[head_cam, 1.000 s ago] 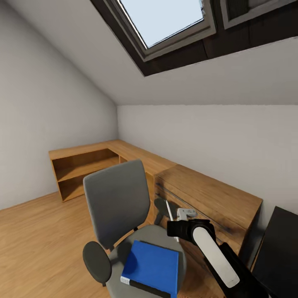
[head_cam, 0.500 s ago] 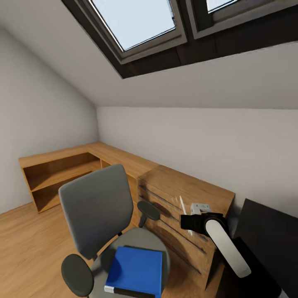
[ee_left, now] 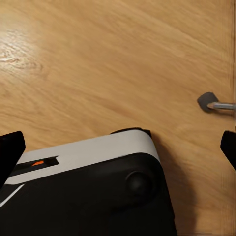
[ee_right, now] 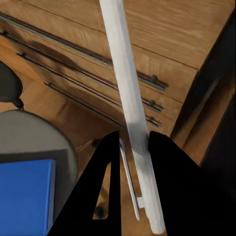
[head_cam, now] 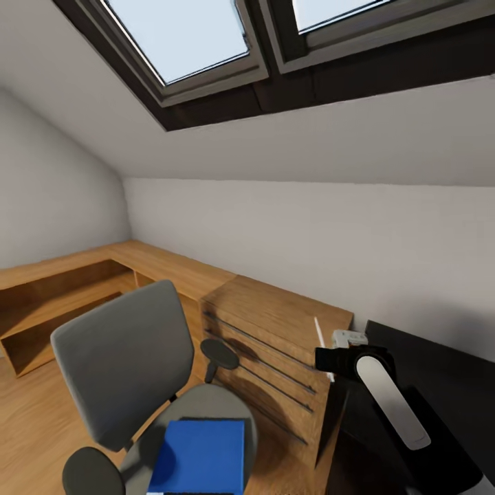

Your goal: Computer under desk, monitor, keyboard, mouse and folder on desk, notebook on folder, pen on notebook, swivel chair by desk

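Right gripper pinches the slim white pen, long axis upright; blue flat folder lies lower-left on the grey swivel chair; left gripper is open and empty.

A grey swivel chair is standing on the wooden floor, and a blue folder is lying flat on its seat, below and beside the right fingers.
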Robot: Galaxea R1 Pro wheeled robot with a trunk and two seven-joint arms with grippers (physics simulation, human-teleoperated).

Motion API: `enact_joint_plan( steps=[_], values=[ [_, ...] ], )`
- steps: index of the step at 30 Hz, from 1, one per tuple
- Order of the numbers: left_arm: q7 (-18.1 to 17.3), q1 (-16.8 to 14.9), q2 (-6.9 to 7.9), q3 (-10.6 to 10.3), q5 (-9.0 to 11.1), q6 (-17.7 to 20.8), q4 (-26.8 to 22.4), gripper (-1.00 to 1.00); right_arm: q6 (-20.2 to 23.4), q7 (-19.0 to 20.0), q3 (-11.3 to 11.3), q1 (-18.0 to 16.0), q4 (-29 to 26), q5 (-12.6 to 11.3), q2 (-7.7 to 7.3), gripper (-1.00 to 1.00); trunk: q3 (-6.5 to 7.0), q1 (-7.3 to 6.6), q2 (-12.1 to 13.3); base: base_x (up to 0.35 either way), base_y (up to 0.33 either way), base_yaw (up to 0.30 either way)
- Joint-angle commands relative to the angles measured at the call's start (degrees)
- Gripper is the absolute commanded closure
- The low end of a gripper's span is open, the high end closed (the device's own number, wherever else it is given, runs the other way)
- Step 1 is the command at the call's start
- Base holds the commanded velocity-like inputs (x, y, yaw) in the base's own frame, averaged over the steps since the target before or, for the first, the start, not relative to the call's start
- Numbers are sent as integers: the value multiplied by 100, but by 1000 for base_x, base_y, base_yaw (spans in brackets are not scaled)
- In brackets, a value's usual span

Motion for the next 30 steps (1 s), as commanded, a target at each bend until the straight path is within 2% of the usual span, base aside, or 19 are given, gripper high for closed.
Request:
enact_joint_plan(
  steps=[1, 23, 30],
  values=[
    [12, 4, 0, -11, 57, -21, -4, -100, 5, -54, -4, -10, -3, -56, -12, 100, 9, -22, 37, 0, 0, -278],
    [-38, 6, -4, -14, 49, -30, 49, -100, -12, -240, -80, -19, 124, -49, -16, 100, 325, -505, 920, 0, 0, -278],
    [-42, 6, 2, -12, 54, -30, 77, -100, -22, -279, -123, -41, 416, -48, 2, 100, 298, -505, 920, 0, 0, -268]
  ],
)
